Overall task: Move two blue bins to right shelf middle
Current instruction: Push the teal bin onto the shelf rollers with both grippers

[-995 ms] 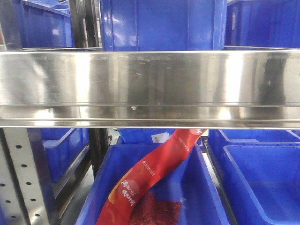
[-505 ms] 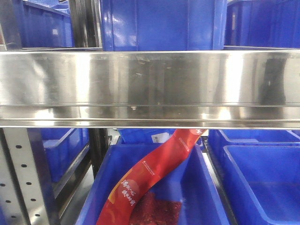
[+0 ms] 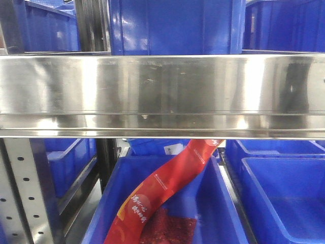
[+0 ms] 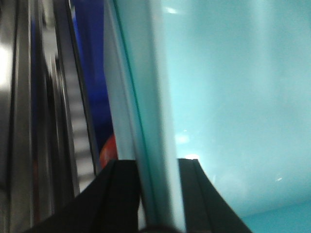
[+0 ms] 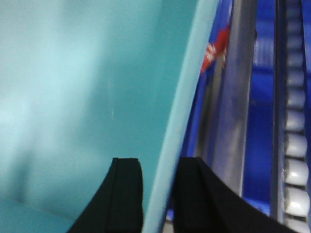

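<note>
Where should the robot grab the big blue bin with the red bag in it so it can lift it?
Best by its side rims. The bin is wide and open on top, so one hand on each thin wall, straddling it from above, should lift it level. That is how the left hand and right hand sit now, each straddling a bin wall. The red bag leans inside, clear of the sides.

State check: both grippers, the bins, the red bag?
Left gripper: shut on bin wall.
Right gripper: shut on opposite bin wall.
Top shelf bin: upright on the steel shelf.
Lower centre bin: open, holds a red bag leaning on its back edge.
Lower right bin: open, looks empty.
</note>
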Robot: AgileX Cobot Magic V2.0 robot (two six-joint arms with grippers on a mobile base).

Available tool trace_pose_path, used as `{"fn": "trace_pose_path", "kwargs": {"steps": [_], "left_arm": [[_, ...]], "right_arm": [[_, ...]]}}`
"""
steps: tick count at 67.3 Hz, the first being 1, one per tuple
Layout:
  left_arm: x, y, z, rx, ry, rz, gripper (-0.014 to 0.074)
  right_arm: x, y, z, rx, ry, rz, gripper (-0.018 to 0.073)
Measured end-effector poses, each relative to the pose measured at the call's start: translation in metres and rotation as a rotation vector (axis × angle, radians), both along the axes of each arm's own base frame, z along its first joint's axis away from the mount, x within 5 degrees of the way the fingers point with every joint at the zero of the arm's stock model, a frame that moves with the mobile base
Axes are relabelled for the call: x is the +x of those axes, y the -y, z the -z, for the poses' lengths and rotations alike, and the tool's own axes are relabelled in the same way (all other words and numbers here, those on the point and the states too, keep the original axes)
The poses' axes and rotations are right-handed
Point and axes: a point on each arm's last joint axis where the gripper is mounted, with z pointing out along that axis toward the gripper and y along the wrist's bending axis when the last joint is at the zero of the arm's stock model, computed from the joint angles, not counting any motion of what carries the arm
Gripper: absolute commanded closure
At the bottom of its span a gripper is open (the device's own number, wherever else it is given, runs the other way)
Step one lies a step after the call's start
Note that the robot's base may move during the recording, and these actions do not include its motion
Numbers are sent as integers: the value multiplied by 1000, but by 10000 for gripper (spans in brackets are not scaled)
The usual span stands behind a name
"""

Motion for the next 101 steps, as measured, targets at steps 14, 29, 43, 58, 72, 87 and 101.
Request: {"fn": "trace_pose_path", "kwargs": {"steps": [14,29,43,58,72,87,101], "left_arm": [[16,7,34,81,-161,9,707],[27,11,60,124,-233,7,700],[30,11,72,134,-237,9,415],[27,14,70,112,-239,31,64],[22,12,63,101,-223,34,26],[-5,0,26,62,-127,36,57],[-40,-17,-13,30,0,28,430]], "right_arm": [[12,-2,33,-55,-94,-5,721],[21,-4,65,-72,-123,-4,721],[28,-5,69,-75,-85,3,713],[31,-4,75,-96,-88,6,240],[26,-3,68,-95,-69,9,3],[-1,6,32,-62,36,13,127],[-34,17,0,-49,146,23,500]]}}
